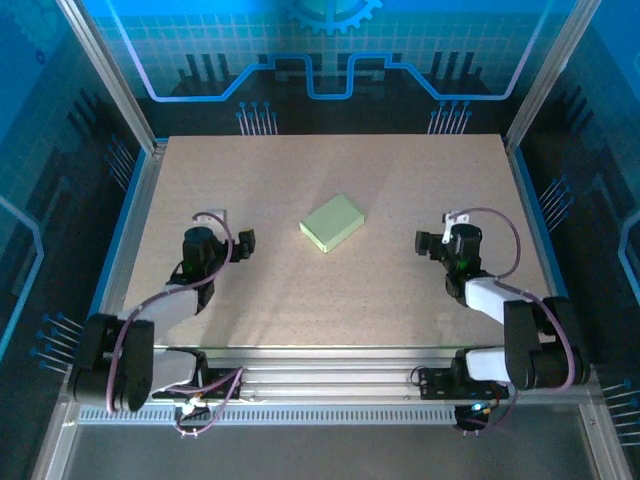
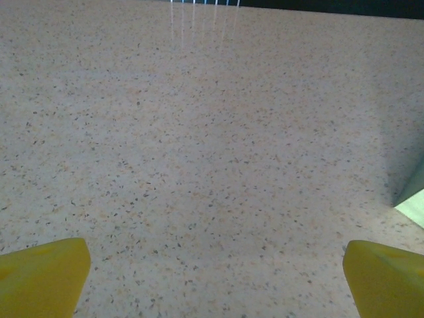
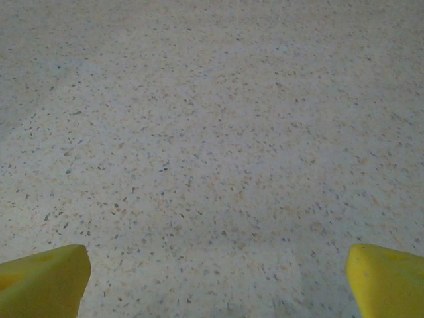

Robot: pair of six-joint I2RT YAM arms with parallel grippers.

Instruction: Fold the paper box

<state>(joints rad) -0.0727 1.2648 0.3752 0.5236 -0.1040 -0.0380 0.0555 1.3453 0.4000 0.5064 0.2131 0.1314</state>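
The paper box (image 1: 332, 222) lies as a small, slim, pale lime-green closed box near the middle of the speckled table, turned at an angle. One corner of the paper box (image 2: 414, 199) shows at the right edge of the left wrist view. My left gripper (image 1: 238, 243) is held above the table to the box's left, open, its yellow fingertips (image 2: 43, 275) wide apart over bare table. My right gripper (image 1: 425, 243) sits to the box's right, also open, with yellow fingertips (image 3: 387, 278) spread and nothing between them. Neither gripper touches the box.
The table (image 1: 270, 300) is a beige speckled board bounded by aluminium frame rails (image 1: 130, 215) and blue-lit enclosure walls. Both arm bases stand at the near edge (image 1: 330, 375).
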